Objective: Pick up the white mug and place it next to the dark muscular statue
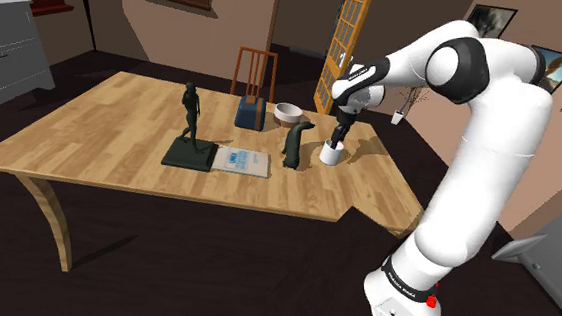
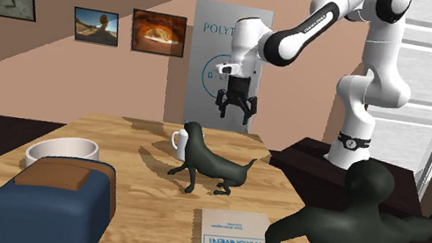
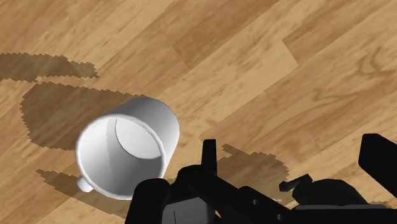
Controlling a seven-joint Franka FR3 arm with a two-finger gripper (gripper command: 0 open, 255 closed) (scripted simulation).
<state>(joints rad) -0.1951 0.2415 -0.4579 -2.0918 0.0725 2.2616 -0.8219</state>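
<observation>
A white mug (image 1: 330,152) stands upright on the wooden table (image 1: 97,123) near its edge closest to the stand, beside a dark animal figure (image 1: 295,142). My gripper (image 1: 340,134) hangs open just above the mug. In the wrist view the mug (image 3: 127,149) lies outside one finger (image 3: 208,156), not between the two. The second exterior view shows the gripper (image 2: 233,115) above the table, to the right of the mug (image 2: 177,141), which the animal figure (image 2: 207,166) half hides. The dark muscular statue (image 1: 192,115) stands on a dark base mid-table, and looms in the foreground (image 2: 356,241).
A book (image 1: 241,162) lies between the statue's base and the animal figure. Behind them sit a pale bowl (image 1: 288,112) and a blue box (image 1: 250,113). A wooden chair (image 1: 255,71) stands at the table's far side. The table edge is cut at an angle near the mug.
</observation>
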